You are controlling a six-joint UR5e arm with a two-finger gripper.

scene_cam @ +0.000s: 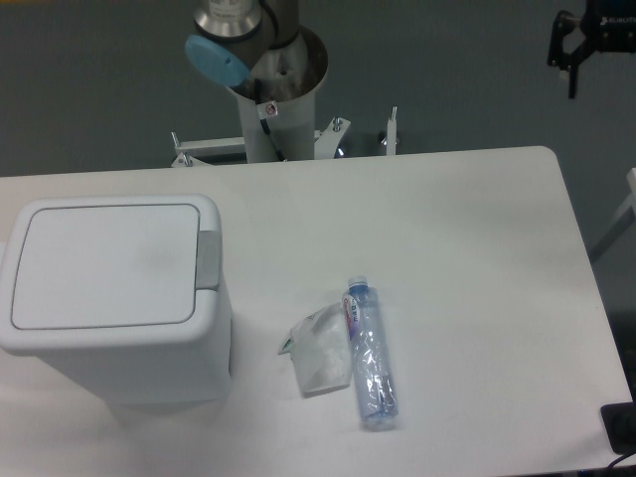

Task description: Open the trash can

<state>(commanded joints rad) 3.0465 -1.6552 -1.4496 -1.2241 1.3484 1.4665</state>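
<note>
Surface: white table [467, 248] is being viewed from above, grey floor beyond.
Trash can [114, 298]: sitting near left, lid [104, 263] lying flat, grey latch tab [209, 260] on its right edge.
Gripper [574, 45]: being held far right, well apart; jaws are open.
Clutter: bottle [370, 355] and crumpled bag [323, 350] are lying centre.
Progress: nothing judged done; reaching and lifting are remaining.

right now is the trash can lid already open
No, the flat lid lies shut and level on the trash can, with its grey latch tab at the right edge.
</note>
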